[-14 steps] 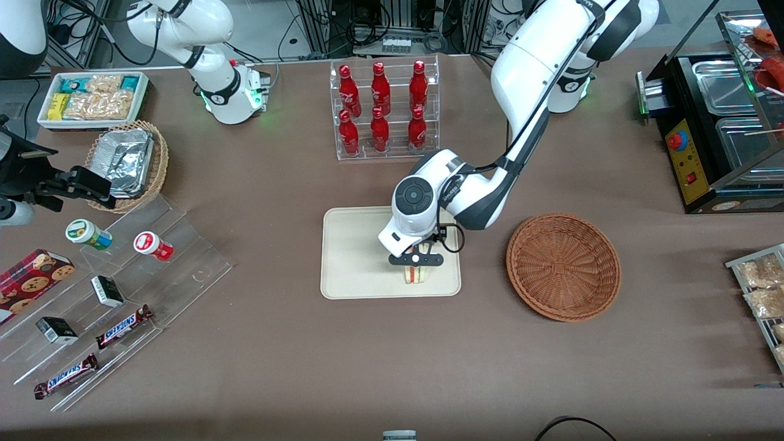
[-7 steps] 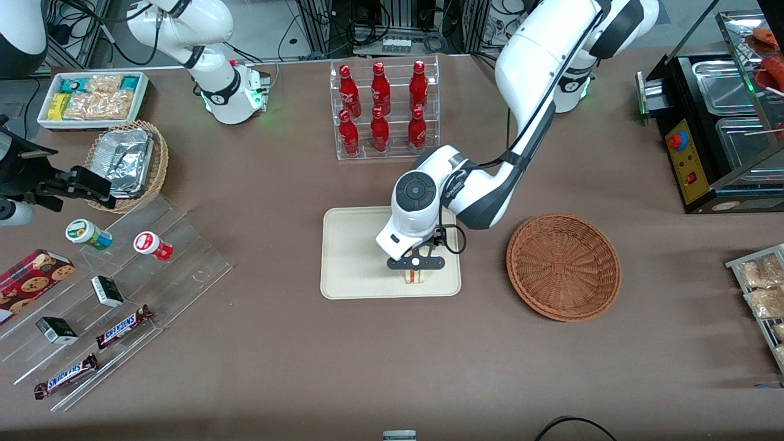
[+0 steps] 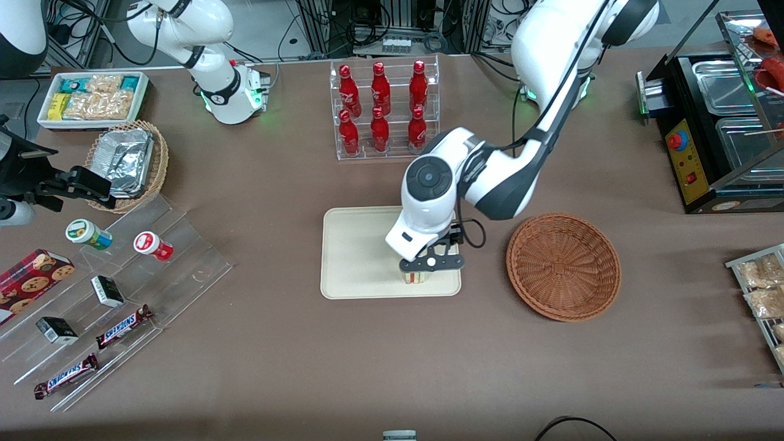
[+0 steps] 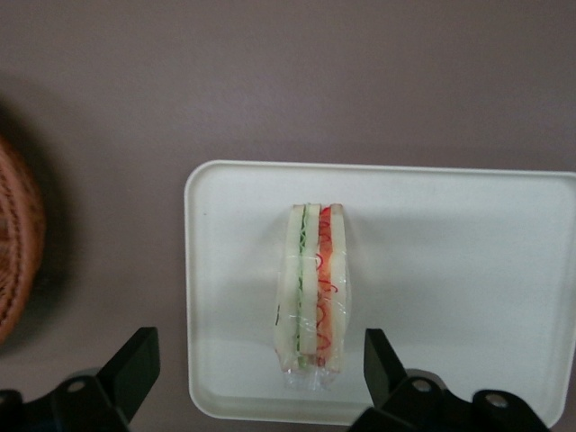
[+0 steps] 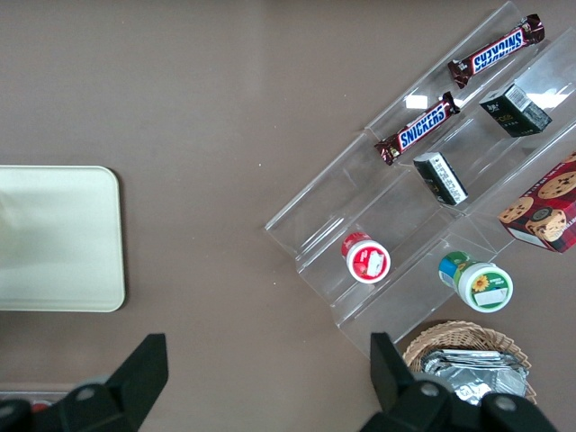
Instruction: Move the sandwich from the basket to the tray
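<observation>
left wrist view gives you the clearest read: the sandwich (image 4: 312, 292) stands on its edge on the tray (image 4: 468, 270), filling layers facing up, close to the tray's short edge nearest the basket (image 4: 16, 247) and near the long edge closest to the front camera. the gripper (image 4: 261, 360) hangs above it with its fingers (image 4: 135, 360) spread wide, one to each side, touching nothing, so the sandwich is let go. in the front view you see the gripper (image 3: 430, 263) over that same corner of the tray (image 3: 355, 257), with bare tray surface stretching toward the parked arm's end. the basket (image 3: 563, 266) sits apart from the tray toward the working arm's end, with nothing in it and bare bench between them.
</observation>
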`<state>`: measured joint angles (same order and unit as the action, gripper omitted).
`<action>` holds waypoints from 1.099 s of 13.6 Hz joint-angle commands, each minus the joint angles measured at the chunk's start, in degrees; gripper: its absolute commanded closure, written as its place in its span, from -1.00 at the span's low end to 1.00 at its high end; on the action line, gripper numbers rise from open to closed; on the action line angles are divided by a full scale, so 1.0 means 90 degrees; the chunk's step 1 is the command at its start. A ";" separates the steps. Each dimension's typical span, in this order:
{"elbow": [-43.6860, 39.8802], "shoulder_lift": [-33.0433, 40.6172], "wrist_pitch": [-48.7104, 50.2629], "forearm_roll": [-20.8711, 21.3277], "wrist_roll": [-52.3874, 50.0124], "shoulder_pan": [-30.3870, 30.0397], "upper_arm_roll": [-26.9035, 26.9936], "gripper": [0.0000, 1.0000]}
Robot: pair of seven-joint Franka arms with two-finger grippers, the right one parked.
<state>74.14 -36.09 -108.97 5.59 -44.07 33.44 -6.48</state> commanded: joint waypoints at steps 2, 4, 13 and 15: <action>0.0073 0.0571 0.0554 0.0082 0.0178 0.0035 0.0514 -1.00; 0.0083 0.0835 0.0769 -0.0044 0.0598 0.0025 0.0854 -1.00; 0.0102 0.1431 0.1541 -0.1373 0.2921 0.0025 0.3315 -1.00; 0.0102 0.1490 0.1745 -0.1548 0.3371 0.0035 0.3804 -1.00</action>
<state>74.10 -24.23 -95.13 -6.40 -17.23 32.86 24.26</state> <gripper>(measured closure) 0.000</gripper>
